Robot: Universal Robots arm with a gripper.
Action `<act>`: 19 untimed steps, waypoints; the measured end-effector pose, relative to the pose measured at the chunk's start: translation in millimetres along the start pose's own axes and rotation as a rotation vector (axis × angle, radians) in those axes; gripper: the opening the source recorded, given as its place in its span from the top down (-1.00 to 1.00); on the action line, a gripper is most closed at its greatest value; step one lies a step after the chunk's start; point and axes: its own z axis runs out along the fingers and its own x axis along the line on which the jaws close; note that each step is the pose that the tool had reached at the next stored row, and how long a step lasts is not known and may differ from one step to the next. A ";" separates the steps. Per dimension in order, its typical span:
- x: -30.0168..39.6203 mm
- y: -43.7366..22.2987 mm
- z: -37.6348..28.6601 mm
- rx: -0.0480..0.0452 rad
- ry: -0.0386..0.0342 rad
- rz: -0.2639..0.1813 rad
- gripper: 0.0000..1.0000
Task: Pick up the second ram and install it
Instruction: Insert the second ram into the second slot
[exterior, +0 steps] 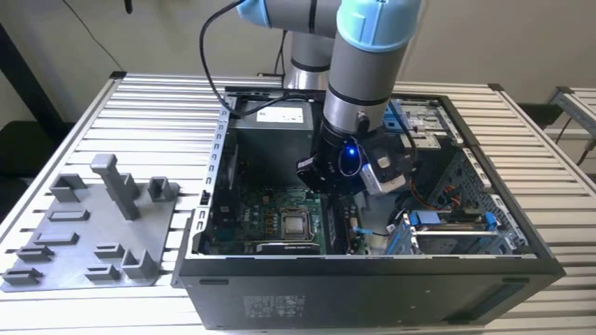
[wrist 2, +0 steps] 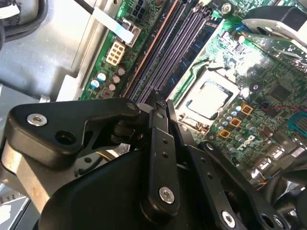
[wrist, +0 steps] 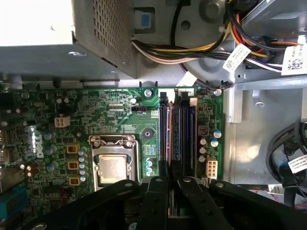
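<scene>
My gripper (exterior: 328,202) is down inside the open computer case (exterior: 373,279), right over the memory slots (wrist: 184,124) of the green motherboard (exterior: 270,220). In both wrist views its black fingers stand close together, tips (wrist 2: 161,101) at the near end of the slots (wrist 2: 177,43). Between the fingers (wrist: 163,168) runs a thin dark edge in line with a slot. I take it for the second ram (wrist: 171,153), seen edge-on and largely hidden by the fingers. The gripper is shut on it.
The silver processor (wrist: 112,167) sits beside the slots. A power supply (wrist: 53,38) and a cable bundle (wrist: 192,48) lie beyond the board. A drive cage (exterior: 447,230) stands at the exterior view's right. The grey fixture (exterior: 93,237) rests on the slatted table outside the case.
</scene>
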 end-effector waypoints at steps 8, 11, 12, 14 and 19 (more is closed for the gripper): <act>-0.3 -2.0 3.4 0.0001 0.0000 0.000 0.73; -0.8 -2.3 4.8 0.0003 0.0001 0.000 0.73; -1.0 -2.3 4.9 0.0005 0.0002 0.000 0.73; -1.9 -2.3 5.0 0.0006 0.0002 0.000 0.73; -2.8 -2.3 6.9 0.0002 0.0001 0.000 0.73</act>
